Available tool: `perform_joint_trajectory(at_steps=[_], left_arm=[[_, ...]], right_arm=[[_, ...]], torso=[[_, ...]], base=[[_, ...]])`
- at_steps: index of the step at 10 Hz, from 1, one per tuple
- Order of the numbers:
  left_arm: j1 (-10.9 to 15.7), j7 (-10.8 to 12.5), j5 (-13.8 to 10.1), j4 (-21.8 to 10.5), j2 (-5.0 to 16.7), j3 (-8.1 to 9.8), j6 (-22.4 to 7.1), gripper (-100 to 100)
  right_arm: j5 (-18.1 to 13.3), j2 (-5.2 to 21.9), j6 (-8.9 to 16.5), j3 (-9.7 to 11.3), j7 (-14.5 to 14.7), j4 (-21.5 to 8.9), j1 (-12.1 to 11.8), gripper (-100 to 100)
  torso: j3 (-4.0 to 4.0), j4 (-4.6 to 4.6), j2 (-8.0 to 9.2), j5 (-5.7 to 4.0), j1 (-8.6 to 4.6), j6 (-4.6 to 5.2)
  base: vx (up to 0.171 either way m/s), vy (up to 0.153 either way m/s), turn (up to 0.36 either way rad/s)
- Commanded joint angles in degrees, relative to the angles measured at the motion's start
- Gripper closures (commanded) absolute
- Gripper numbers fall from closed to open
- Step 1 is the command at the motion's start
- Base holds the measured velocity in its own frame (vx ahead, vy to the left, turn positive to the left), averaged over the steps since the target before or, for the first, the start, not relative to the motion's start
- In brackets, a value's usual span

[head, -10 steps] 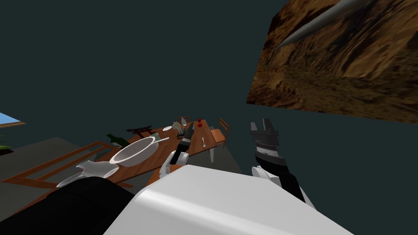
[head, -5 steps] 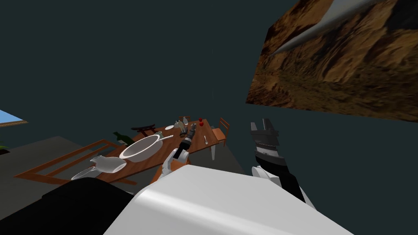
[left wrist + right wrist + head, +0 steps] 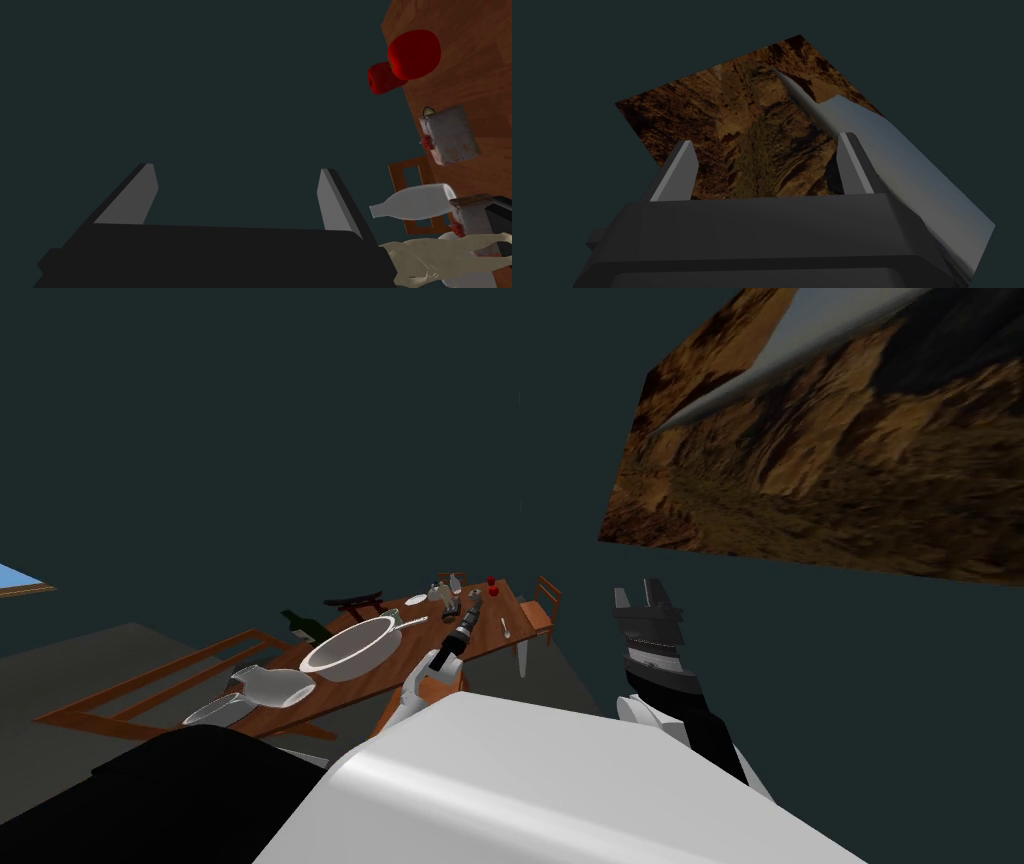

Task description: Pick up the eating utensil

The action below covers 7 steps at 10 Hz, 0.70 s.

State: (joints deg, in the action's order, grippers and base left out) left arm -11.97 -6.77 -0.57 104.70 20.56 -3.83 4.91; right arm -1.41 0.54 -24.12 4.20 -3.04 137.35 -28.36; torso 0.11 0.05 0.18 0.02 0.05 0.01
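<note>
Dark teal walls back the wooden tabletop (image 3: 487, 640), where the small pale spoon (image 3: 505, 629) lies untouched near one edge, my left gripper (image 3: 236, 168) hovering close by, spread and empty, my right gripper (image 3: 767, 140) raised aside, also spread, so the whole grasp is yet to do.

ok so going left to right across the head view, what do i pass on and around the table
white vessel → big white bowl → left gripper → spoon → wooden chair → right gripper
</note>
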Motion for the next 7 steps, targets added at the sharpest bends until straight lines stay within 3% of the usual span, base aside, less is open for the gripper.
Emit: perform_joint_trajectory(at_steps=[1, 3, 6, 7], left_arm=[[0.7, -0.2, 0.0, -1.7, 0.4, -0.19, -1.2, -100], [2.8, -0.8, -0.2, -5.5, 2.4, -0.82, -4.8, -100], [3.8, -1.0, -0.1, -9.2, 3.5, -1.14, -6.5, -100], [4.8, -1.3, -0.1, -11.8, 4.5, -1.45, -8.2, -100]], right_arm=[[0.0, 0.0, 0.0, 0.0, 0.0, 0.0, 0.0, 0], [0.0, 0.0, 0.0, 0.0, 0.0, 0.0, 0.0, 0], [0.0, 0.0, 0.0, 0.0, 0.0, 0.0, 0.0, 0], [0.0, 0.0, 0.0, 0.0, 0.0, 0.0, 0.0, 0]], torso=[[0.00, 0.00, 0.00, 0.00, 0.00, 0.00], [-0.04, -0.02, -0.06, -0.01, -0.05, 0.00], [-0.04, -0.02, -0.08, -0.03, -0.11, 0.00], [-0.07, -0.03, -0.12, -0.03, -0.13, -0.01]], base=[[-0.040, 0.006, -0.023], [-0.045, -0.001, -0.064], [-0.032, -0.016, -0.040], [-0.019, -0.032, -0.071]])
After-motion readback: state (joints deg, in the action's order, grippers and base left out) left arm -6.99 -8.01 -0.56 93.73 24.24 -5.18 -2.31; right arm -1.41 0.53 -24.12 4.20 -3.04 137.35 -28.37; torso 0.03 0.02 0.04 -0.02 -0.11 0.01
